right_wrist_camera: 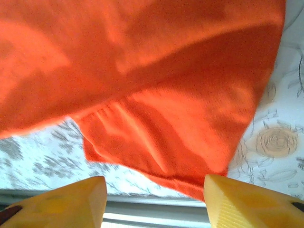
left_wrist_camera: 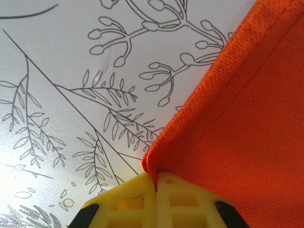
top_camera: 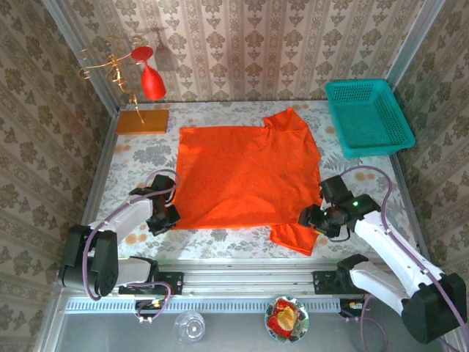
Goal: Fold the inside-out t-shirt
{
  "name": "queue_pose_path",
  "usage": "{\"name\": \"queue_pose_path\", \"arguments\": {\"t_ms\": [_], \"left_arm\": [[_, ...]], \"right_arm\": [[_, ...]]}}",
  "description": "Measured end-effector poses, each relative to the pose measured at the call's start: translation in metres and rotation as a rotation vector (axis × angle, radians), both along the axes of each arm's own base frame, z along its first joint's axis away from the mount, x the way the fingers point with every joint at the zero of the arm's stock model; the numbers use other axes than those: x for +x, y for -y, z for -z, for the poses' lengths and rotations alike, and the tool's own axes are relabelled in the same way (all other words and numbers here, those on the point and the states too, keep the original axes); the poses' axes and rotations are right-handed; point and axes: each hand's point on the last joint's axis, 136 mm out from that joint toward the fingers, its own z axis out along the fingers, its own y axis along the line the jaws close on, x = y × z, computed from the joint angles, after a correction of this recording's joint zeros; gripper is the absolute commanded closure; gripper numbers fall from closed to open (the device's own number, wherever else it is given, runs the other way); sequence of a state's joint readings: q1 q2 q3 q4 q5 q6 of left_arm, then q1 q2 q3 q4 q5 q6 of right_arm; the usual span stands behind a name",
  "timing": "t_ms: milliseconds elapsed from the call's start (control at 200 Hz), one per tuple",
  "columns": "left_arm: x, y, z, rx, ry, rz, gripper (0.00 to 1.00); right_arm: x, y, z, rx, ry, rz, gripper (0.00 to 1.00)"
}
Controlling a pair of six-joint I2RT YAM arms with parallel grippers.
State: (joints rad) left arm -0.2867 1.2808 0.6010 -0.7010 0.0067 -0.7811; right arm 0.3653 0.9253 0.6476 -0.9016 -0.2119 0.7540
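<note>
Lying spread flat across the middle of the table (top_camera: 139,158), the inside-out t-shirt (top_camera: 245,176) has its hem toward the left arm and its sleeves toward the right arm. The left hand (top_camera: 163,218) sits at the shirt's near left corner; in the left wrist view the left hand (left_wrist_camera: 156,183) is pressed together, its yellow fingers (left_wrist_camera: 128,199) pinching the hemmed corner of the cloth. The right hand (top_camera: 311,220) is at the near sleeve (top_camera: 293,238). In the right wrist view the right hand (right_wrist_camera: 155,194) is spread, the sleeve's edge just ahead of the gap, not pinched.
</note>
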Motion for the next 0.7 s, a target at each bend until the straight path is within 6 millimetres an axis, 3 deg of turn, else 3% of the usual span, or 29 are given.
{"name": "queue_pose_path", "arguments": {"t_ms": [155, 285, 700], "left_arm": [[0.002, 0.003, 0.0, -0.015, 0.009, 0.001, 1.0], [0.005, 0.005, -0.001, -0.028, 0.017, 0.003, 1.0], [0.008, 0.01, -0.003, -0.055, 0.04, 0.009, 1.0]], "right_arm": [[-0.034, 0.0, 0.026, -0.059, -0.082, -0.017, 0.5], [-0.05, 0.005, 0.043, -0.092, -0.143, 0.008, 0.54], [-0.051, 0.001, 0.067, -0.069, -0.177, 0.148, 0.61]]}}
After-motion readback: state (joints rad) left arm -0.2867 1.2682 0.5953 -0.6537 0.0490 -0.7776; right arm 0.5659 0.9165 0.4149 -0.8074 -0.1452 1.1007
